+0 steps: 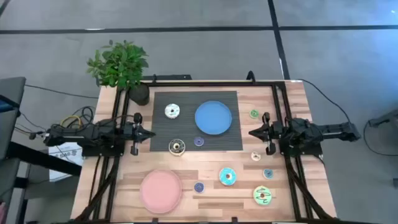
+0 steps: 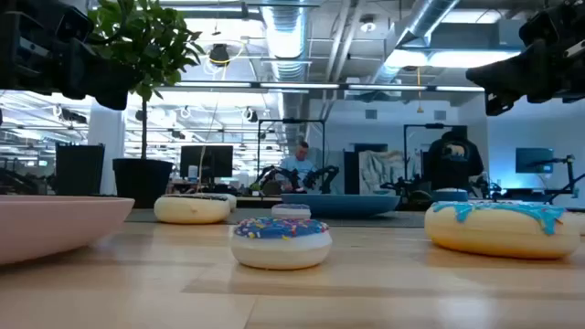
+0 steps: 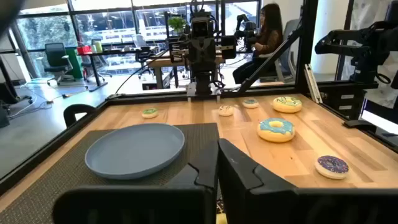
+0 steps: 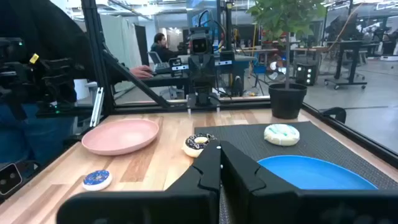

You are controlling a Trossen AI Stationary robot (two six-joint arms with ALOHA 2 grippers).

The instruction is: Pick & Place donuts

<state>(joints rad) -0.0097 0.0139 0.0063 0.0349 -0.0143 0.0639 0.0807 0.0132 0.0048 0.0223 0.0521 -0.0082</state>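
Note:
Toy donuts lie flat on the table. On the black mat (image 1: pixel 163 127) are a white one (image 1: pixel 172 111), a dark brown one (image 1: pixel 177 146) and a small purple one (image 1: pixel 198 141). On the wood lie a blue-iced one (image 1: pixel 227 176), a green one (image 1: pixel 263 195) and small ones: green (image 1: pixel 254 114), cream (image 1: pixel 255 156), teal (image 1: pixel 267 173), blue (image 1: pixel 198 186). My left gripper (image 1: pixel 152 132) hovers shut at the mat's left edge. My right gripper (image 1: pixel 251 132) hovers shut at its right edge. Both point level toward each other and hold nothing.
A blue plate (image 1: pixel 213 117) sits on the mat between the grippers, and a pink plate (image 1: pixel 160 190) near the front left. A potted plant (image 1: pixel 121 68) stands at the far left corner. A black frame (image 1: pixel 280 93) borders the table. People sit at desks beyond.

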